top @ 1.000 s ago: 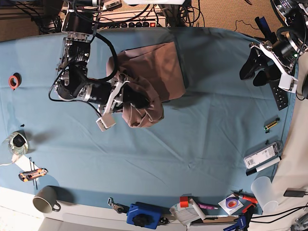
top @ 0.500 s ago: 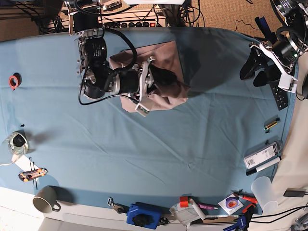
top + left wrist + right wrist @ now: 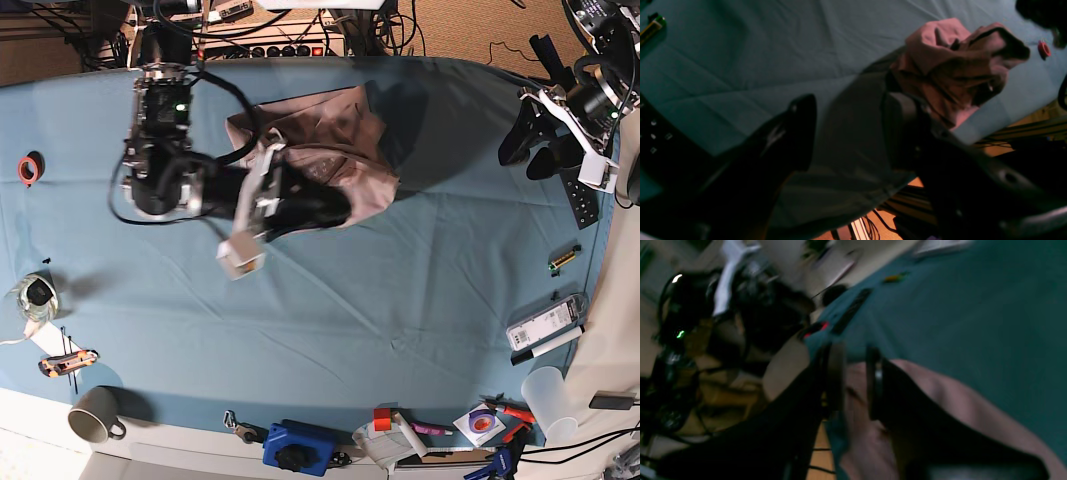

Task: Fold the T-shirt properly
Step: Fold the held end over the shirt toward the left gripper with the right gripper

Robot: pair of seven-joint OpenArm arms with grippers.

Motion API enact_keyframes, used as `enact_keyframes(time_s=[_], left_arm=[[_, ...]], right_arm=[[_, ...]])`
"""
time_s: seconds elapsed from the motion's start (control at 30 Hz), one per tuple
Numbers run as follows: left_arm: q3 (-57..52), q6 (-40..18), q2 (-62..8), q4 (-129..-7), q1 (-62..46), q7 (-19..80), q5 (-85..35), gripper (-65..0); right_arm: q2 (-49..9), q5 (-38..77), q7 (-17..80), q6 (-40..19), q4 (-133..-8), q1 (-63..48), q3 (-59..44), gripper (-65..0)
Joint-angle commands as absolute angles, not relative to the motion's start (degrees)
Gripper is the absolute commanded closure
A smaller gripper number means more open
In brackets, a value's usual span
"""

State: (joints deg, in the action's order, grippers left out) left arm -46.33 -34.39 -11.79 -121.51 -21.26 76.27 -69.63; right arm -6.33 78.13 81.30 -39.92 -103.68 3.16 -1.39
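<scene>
The mauve-tan T-shirt (image 3: pixel 322 128) lies bunched and partly folded over itself at the back middle of the teal table cloth (image 3: pixel 400 290). My right gripper (image 3: pixel 338 207) reaches across its front edge. In the right wrist view the jaws (image 3: pixel 855 351) stand close together but empty, with pink cloth (image 3: pixel 967 406) beyond them. My left gripper (image 3: pixel 536 140) hangs at the far right edge, away from the shirt. In the left wrist view it (image 3: pixel 848 103) is open and empty, with the crumpled shirt (image 3: pixel 950 66) beyond it.
A black remote (image 3: pixel 581 200) and a battery (image 3: pixel 563 259) lie at the right edge. A red tape roll (image 3: pixel 30 168) is at the left. A mug (image 3: pixel 95 416), a blue tool (image 3: pixel 296 446) and a plastic cup (image 3: pixel 551 400) line the front edge.
My right gripper carried a bunched part of the shirt from the front left up and over to the right, laying it over the rest. The left arm has not moved.
</scene>
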Motion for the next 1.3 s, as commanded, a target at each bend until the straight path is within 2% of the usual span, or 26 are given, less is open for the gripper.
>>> enact_keyframes(time_s=[0.0,0.13,0.27,0.33,0.4,0.7,0.9,1.1,1.27], left_arm=[[-46.7,-34.6,-12.4,-122.5,-21.3,74.9,-70.5,-33.5],[-46.7,-34.6,-12.4,-122.5,-21.3,74.9,-70.3,-33.5],[-46.7,-34.6,-12.4,-122.5,-21.3,74.9,-70.3,-33.5],[-46.7,-34.6,-12.3,-122.5,-21.3,74.9,-70.3,-33.5],[-46.7,-34.6,-12.2,-122.5,-21.3,74.9,-70.3,-33.5],[-46.7,-34.6,-12.1,-122.5,-21.3,74.5,-70.3,-33.5],[-46.7,-34.6,-12.1,-122.5,-21.3,73.5,-70.3,-33.5],[-46.7,-34.6,-12.1,-122.5,-21.3,73.5,-70.3,-33.5],[-46.7,-34.6,-12.1,-122.5,-21.3,73.5,-70.3,-33.5]], right_arm=[[-6.3,80.1,80.0,-40.0,-104.7,4.1,-3.7,-11.4],[-6.3,78.1,80.0,-40.0,-104.6,4.1,-13.1,-11.4],[-6.4,66.0,80.0,-40.0,-103.5,4.1,-18.8,-11.4],[-6.8,60.8,80.0,-40.0,-101.9,4.1,-19.1,-9.2],[-7.4,59.9,80.0,-40.0,-100.4,4.1,-19.1,-0.6],[-8.5,56.3,80.0,-40.0,-99.9,3.1,-18.6,0.0],[-10.5,55.7,80.0,-40.0,-99.9,-0.5,-10.4,0.0],[-16.8,70.3,80.0,-40.0,-100.1,-1.4,1.7,0.0],[-21.4,71.5,80.0,-40.0,-100.1,-1.4,8.8,0.0]])
